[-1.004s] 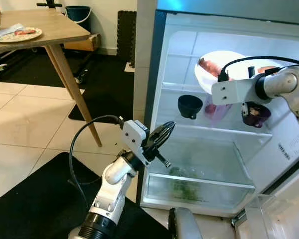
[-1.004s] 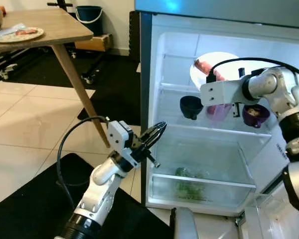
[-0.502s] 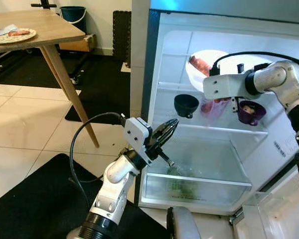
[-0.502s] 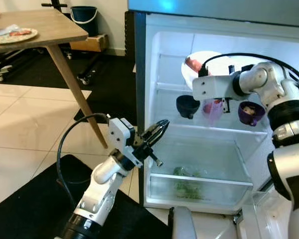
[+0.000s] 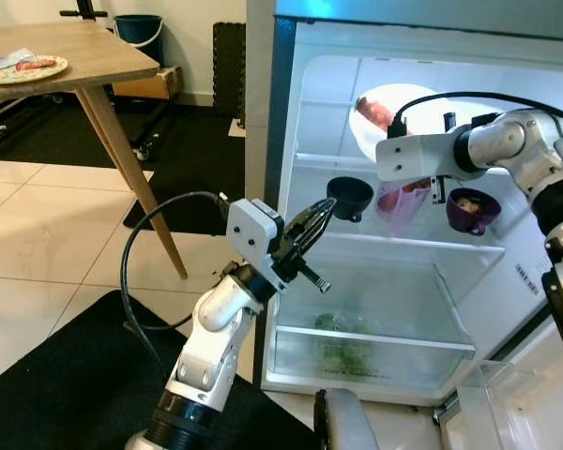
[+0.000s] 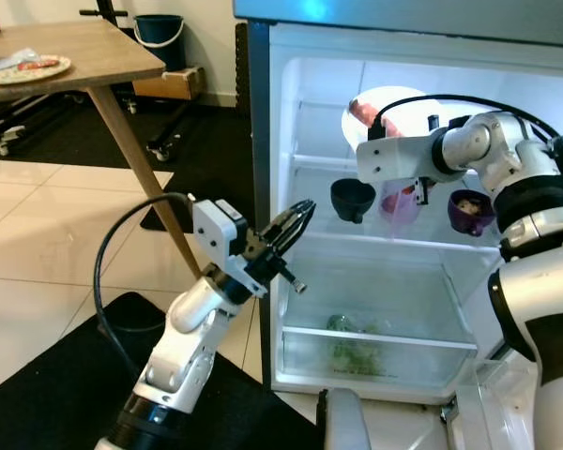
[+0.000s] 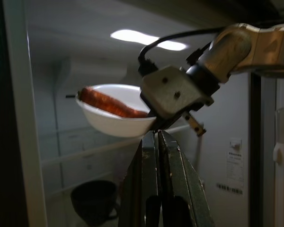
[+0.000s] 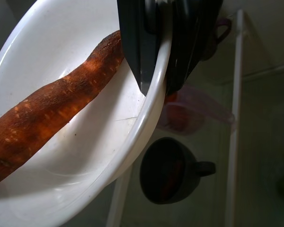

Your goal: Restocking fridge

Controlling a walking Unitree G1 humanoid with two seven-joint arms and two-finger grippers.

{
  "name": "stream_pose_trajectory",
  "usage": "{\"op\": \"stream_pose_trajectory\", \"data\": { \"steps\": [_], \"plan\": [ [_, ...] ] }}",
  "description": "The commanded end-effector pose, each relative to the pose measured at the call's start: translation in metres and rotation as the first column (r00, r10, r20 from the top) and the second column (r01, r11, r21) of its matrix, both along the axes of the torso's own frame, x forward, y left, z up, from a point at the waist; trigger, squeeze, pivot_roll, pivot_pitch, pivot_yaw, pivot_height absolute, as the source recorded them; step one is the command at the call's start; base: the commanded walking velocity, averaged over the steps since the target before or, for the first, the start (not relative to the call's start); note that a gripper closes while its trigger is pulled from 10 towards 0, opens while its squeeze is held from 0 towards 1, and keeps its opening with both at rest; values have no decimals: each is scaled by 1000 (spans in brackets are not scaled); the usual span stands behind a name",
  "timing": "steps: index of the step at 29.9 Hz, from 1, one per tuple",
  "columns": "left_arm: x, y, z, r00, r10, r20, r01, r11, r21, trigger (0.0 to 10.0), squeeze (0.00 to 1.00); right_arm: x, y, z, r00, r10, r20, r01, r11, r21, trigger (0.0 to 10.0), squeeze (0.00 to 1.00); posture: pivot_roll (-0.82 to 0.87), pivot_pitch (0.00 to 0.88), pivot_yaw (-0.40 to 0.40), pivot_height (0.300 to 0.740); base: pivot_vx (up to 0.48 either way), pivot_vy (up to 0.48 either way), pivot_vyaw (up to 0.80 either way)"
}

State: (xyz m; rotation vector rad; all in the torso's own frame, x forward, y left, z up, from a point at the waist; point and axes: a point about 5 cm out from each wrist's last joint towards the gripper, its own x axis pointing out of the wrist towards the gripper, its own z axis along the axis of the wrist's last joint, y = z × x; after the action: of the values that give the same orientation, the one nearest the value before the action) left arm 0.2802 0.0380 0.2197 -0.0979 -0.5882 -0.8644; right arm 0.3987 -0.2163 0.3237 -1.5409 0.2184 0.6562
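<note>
While my right gripper [image 8: 156, 71] clamps the bowl [image 8: 61, 156] rim inside the fridge [image 5: 305, 112] | tilt could roll the yam [image 8: 47, 109] out | left gripper [image 5: 310, 234] together, idle.

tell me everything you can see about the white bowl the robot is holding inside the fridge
The white bowl is round, smooth and glossy, probably plastic or glazed ceramic. The right tool is pinching its rim, one finger inside and one outside, and holds it tilted in the air in the upper part of the open fridge, above the shelf with the black cup and purple cup. A long reddish-brown root vegetable, maybe a sweet potato, lies across the inside, one end poking over the rim.
</note>
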Motion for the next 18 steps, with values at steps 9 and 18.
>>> {"op": "stream_pose_trajectory", "data": {
  "steps": [9,18],
  "plan": [
    [-2,2,11,1000,5,23,-5,1000,-7,10000,0,3,16,15,998,38,53,-37,999,-16,10000,0,-109,8,-74,497,0,0,0],
    [-4,1,13,1000,1,12,0,1000,-10,10000,0,9,18,19,991,-14,132,16,1000,-9,10000,522,-103,5,-76,497,0,0,0]
  ]
}}
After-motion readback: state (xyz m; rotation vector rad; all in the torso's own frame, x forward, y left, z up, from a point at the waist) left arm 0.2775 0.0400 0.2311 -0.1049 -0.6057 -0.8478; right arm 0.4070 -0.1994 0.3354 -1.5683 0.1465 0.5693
